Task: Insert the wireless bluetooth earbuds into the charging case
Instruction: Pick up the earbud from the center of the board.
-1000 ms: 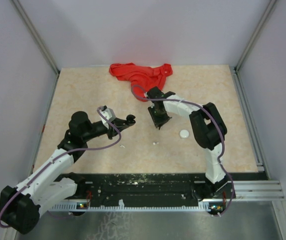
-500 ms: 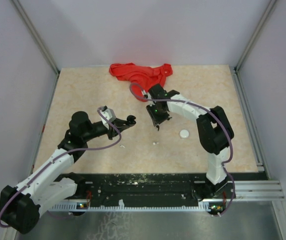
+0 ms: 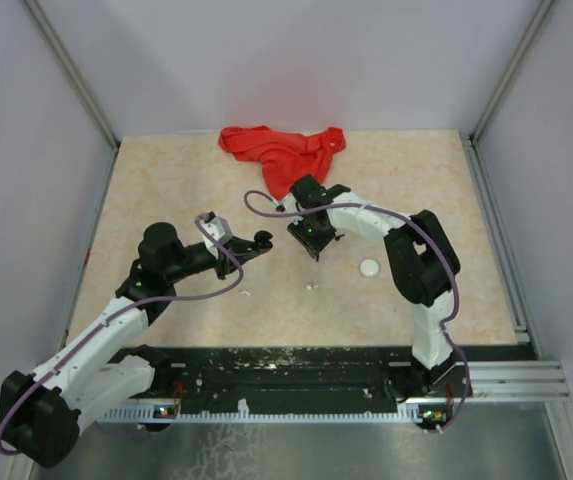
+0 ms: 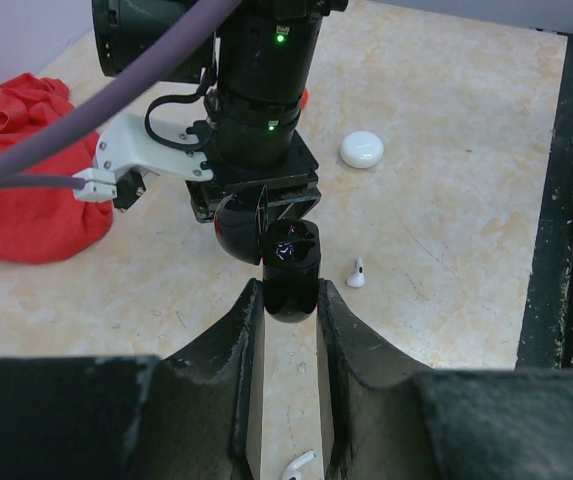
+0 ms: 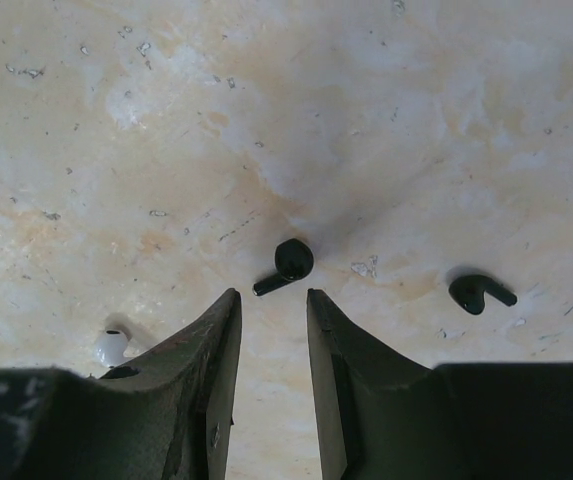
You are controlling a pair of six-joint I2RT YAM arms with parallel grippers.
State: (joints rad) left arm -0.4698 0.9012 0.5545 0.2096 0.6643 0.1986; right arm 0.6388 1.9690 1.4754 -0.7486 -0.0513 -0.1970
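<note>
My left gripper (image 3: 259, 240) is shut on an open black charging case (image 4: 288, 270) and holds it above the table, lid (image 4: 236, 228) swung to the left. My right gripper (image 5: 271, 298) points straight down, open and empty, jaws a small gap apart. One black earbud (image 5: 288, 264) lies on the table just beyond its fingertips, and a second black earbud (image 5: 478, 292) lies to the right. In the top view the right gripper (image 3: 311, 245) hangs just right of the held case. No red earbuds show.
A closed white case (image 3: 369, 267) lies right of the right gripper and shows in the left wrist view (image 4: 362, 149). White earbuds lie loose (image 3: 312, 287), (image 3: 246, 293), (image 5: 112, 347). A red cloth (image 3: 284, 150) lies at the back.
My right wrist has shifted slightly left and turned, and its cable loop has swung left. The left arm and the black case have not moved.
</note>
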